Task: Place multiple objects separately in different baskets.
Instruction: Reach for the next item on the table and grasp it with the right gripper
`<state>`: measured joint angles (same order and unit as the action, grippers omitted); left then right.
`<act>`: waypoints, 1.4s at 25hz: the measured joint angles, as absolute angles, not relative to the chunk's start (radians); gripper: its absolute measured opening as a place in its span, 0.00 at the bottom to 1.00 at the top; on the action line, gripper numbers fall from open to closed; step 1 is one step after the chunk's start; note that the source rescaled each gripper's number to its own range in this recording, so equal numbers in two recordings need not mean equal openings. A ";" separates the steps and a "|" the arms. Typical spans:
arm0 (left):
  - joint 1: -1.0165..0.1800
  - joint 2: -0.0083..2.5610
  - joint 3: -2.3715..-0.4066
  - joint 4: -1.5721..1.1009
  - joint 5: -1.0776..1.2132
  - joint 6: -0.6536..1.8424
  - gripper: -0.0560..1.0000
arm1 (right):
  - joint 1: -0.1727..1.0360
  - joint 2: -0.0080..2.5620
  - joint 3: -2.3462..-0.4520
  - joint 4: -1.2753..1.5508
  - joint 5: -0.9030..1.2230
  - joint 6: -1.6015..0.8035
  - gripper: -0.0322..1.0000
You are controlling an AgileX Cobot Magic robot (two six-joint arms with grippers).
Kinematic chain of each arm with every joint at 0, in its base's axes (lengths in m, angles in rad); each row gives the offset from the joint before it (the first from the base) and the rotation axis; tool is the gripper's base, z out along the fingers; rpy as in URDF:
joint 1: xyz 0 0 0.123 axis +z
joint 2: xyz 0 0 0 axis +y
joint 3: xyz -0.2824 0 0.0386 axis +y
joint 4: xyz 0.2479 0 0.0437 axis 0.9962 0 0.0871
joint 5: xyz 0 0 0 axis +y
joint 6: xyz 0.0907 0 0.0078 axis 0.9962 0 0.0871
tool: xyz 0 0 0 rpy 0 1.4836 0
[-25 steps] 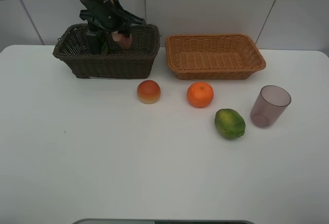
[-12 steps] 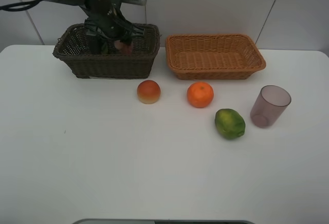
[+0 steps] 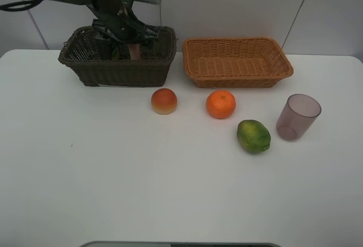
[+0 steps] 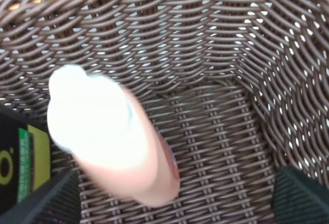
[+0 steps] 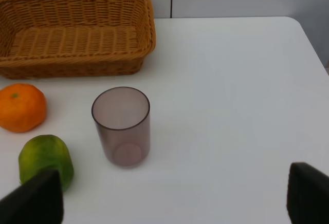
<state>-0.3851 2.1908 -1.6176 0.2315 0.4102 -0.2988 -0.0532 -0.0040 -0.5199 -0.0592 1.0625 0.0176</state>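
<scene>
- Hanging inside the dark basket (image 3: 116, 72): my left gripper (image 4: 172, 202), jaws spread wide and pinching nothing.
- Pink bottle (image 4: 110, 136): in the dark basket, between those spread fingers and much closer to one than the other. I cannot tell whether it brushes that finger. Its white cap points up toward my wrist and its base is down at the basket floor, so the long axis leans. It is blurred, so I judge it loose and settling.
- Green pump bottle (image 4: 20, 168): same basket, just beside the pink bottle, on the side away from the tan basket (image 3: 238, 80).
- Dark basket, contents: the two bottles and nothing else that I can see.
- Tan basket, contents: nothing. It stands just beside the dark one.
- Right gripper (image 5: 169, 199): jaws spread and empty, over the table (image 3: 170, 190).
- Purple cup (image 5: 122, 126): upright, mouth up, ahead of my right jaws. My right arm is the nearer one.
- Green citrus (image 3: 253, 136): on the table near the cup, not touching it.
- Orange (image 3: 220, 104): in front of the tan basket.
- Peach (image 3: 164, 101): in front of the dark basket, near its corner. My left arm is the nearer one.
- Remaining: four items not yet in a basket.
- Next move, my judgement: raise the left jaws straight up, clear of the leaning bottle, before reaching for the peach.
</scene>
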 joint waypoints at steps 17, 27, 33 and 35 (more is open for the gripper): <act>-0.367 1.750 -1.374 0.196 0.512 -0.276 0.95 | -0.053 -0.004 -0.520 -0.059 1.063 0.018 0.90; -0.253 1.379 -1.152 0.131 0.678 -0.220 0.95 | -0.053 -0.004 -0.520 -0.059 1.063 0.018 0.90; -0.156 1.095 -1.039 0.007 0.808 -0.091 0.95 | -0.053 -0.004 -0.520 -0.059 1.063 0.018 0.90; -0.135 1.000 -1.012 0.000 0.849 -0.066 0.95 | -0.053 -0.004 -0.520 -0.059 1.063 0.018 0.90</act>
